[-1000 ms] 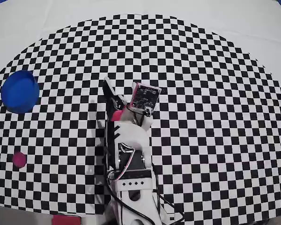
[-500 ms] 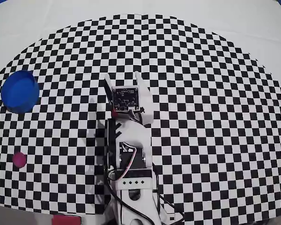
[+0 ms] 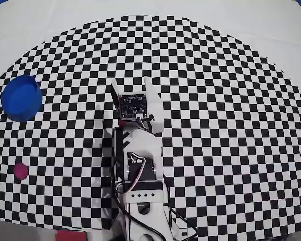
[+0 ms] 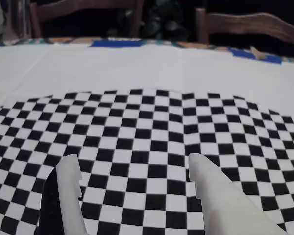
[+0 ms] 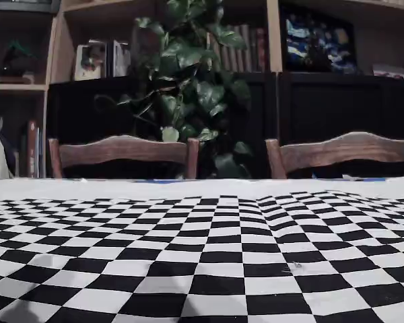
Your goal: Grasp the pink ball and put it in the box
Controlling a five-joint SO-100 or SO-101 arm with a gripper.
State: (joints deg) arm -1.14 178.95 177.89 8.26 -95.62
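In the overhead view the pink ball (image 3: 20, 170) lies on the checkered cloth near the left edge. The box (image 3: 21, 98), a round blue cup, stands farther back on the same side. My gripper (image 3: 131, 83) is in the middle of the cloth, far to the right of both, pointing at the far edge. It is open. In the wrist view the gripper (image 4: 133, 165) shows two pale fingers (image 4: 70, 182) wide apart with only checkered squares between them. Neither ball nor box shows in the wrist or fixed view.
A pink-red block (image 3: 70, 235) lies at the near edge beside the arm's base (image 3: 140, 201). White tablecloth (image 3: 231, 20) surrounds the checkered mat. Wooden chairs (image 5: 124, 151) and a plant (image 5: 188, 81) stand beyond the table's far side.
Over the last second the gripper turned from a slant to face straight at the far edge. In the last half second it hardly moved. Ball and box stayed put.
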